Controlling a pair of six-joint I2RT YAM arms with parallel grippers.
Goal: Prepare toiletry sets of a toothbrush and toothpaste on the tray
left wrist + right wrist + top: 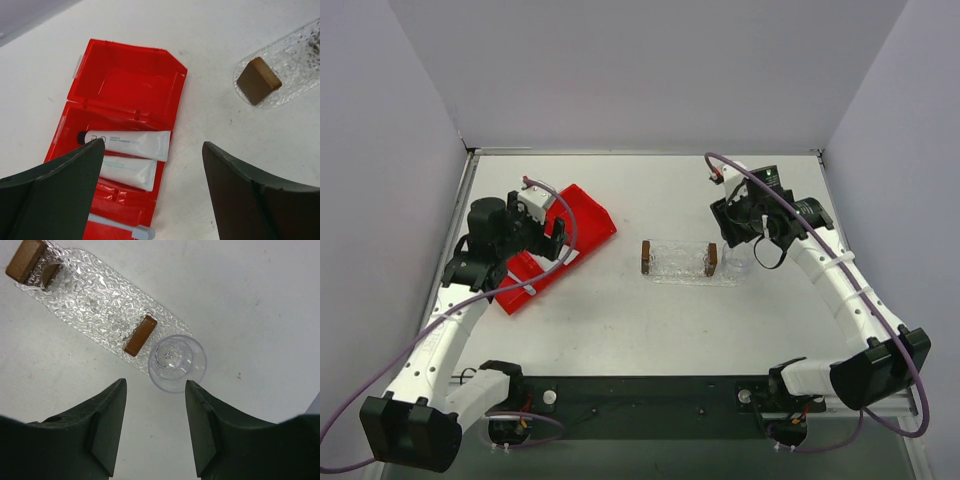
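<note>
Two whitish-silver toothpaste tubes, one [127, 141] above the other [129, 171], lie side by side in the red compartmented bin [127, 85]. The pale blue toothbrush [120, 228] lies in the bin's nearest compartment, partly behind my left finger. My left gripper [152, 145] is open and empty, hovering over the bin's right edge [555, 238]. The clear textured tray [100, 307] lies mid-table with a brown block near each end [680, 262]. My right gripper [156, 383] is open and empty, above the table just right of the tray [732, 232].
A small clear cup [177, 362] stands upright, touching the tray's right end [736, 262]. The red bin's far compartment is bare. White walls enclose the table at the back and sides.
</note>
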